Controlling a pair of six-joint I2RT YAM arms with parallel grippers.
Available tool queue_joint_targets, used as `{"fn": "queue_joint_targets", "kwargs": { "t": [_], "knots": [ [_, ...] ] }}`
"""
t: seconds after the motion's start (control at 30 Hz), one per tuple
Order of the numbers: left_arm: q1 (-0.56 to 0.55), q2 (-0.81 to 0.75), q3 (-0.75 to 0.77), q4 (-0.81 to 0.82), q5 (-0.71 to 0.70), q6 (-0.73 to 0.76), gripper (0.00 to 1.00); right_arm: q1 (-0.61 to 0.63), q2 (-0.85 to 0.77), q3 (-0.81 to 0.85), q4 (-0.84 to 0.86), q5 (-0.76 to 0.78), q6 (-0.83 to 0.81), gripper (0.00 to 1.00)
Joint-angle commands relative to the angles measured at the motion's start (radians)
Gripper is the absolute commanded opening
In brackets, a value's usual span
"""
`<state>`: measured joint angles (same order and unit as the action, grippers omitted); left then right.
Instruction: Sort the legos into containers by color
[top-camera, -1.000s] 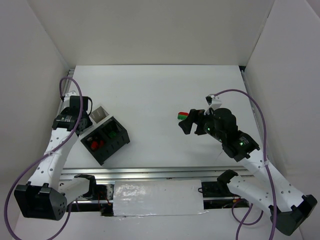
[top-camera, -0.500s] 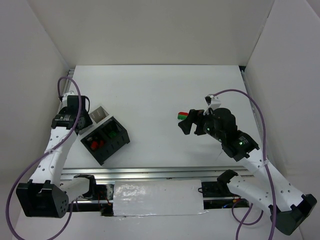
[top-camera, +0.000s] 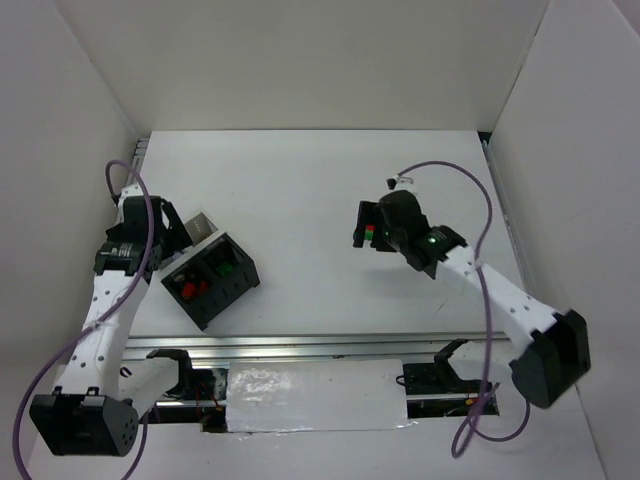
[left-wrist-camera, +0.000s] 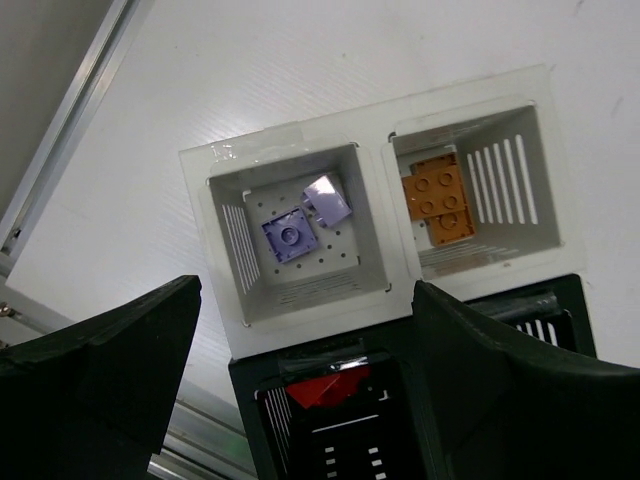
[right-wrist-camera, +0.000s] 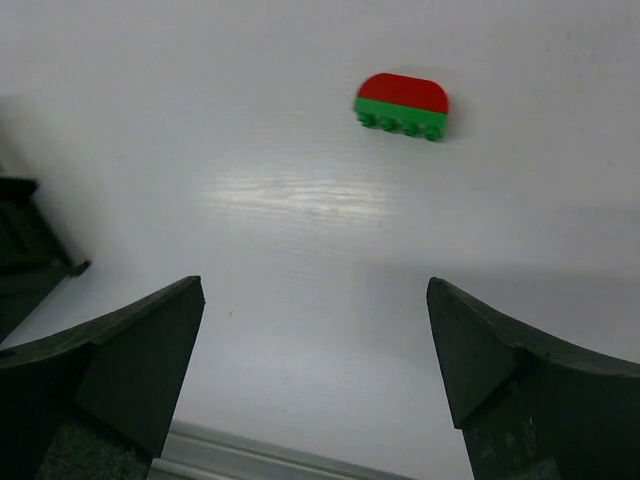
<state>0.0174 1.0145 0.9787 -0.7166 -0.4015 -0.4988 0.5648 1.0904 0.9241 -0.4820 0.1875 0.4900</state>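
Legos: a red-over-green brick lies flat on the white table, out in the open on the right side.
Right gripper: jaws spread wide with nothing between them, hanging low over the table.
Brick to right gripper: ahead of the fingertips and past the gap, a little toward the right-hand finger in the wrist view, and clear of both fingers. From overhead it shows in the gap between the gripper's fingers.
Left gripper: fingers wide apart and empty, poised above the white compartments.
White compartments: two side by side, butted against the black box. One holds two lilac bricks, one of them tipped on edge, and the other an orange brick.
Black box: sits askew near the left arm, with red pieces in one compartment and green pieces in the neighbouring one (too small to count from above).
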Motion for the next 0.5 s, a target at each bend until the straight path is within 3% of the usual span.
{"fn": "queue_joint_targets", "kwargs": {
  "t": [0.0, 0.2, 0.47],
  "knots": [
    [0.003, -0.074, -0.018, 0.062, 0.065, 0.032, 0.99, 0.004, 0.223, 0.103, -0.023, 0.159, 0.045, 1.0],
    [-0.005, -0.073, -0.022, 0.072, 0.104, 0.043, 1.0, -0.051, 0.567, 0.347, -0.04, 0.184, 0.022, 1.0],
    [-0.01, -0.082, -0.026, 0.074, 0.127, 0.051, 0.99, -0.147, 0.778, 0.53, -0.099, 0.11, -0.04, 1.0]
  ]
}}
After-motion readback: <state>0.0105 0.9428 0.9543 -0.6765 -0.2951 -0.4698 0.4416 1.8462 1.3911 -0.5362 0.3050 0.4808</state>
